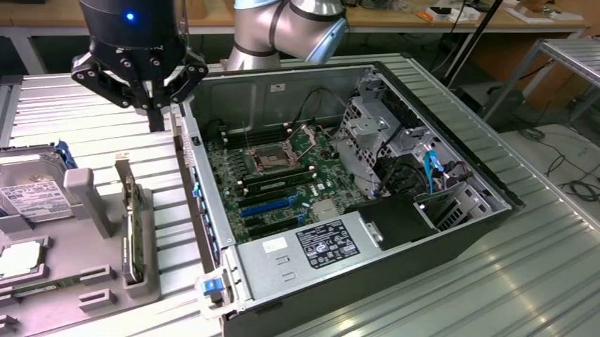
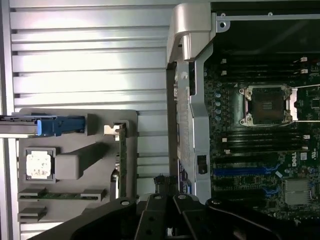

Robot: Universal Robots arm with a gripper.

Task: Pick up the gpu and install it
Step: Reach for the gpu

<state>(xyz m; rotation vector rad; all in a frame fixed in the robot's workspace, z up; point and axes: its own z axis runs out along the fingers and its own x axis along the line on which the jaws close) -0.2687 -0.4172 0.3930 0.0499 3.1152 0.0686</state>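
Above the table beside the open computer case (image 1: 422,260), the gripper (image 1: 156,119) hangs empty, its jaws pressed together. The gpu (image 1: 131,225) stands on edge in the grey tray (image 1: 103,277), lower in the exterior view, its long axis parallel to the case wall.

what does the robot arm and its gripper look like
The arm is a silver-grey tube with a rounded joint. The gripper has a black cylindrical body with a small blue light on it, and black linked bars that narrow down to slim black fingers.
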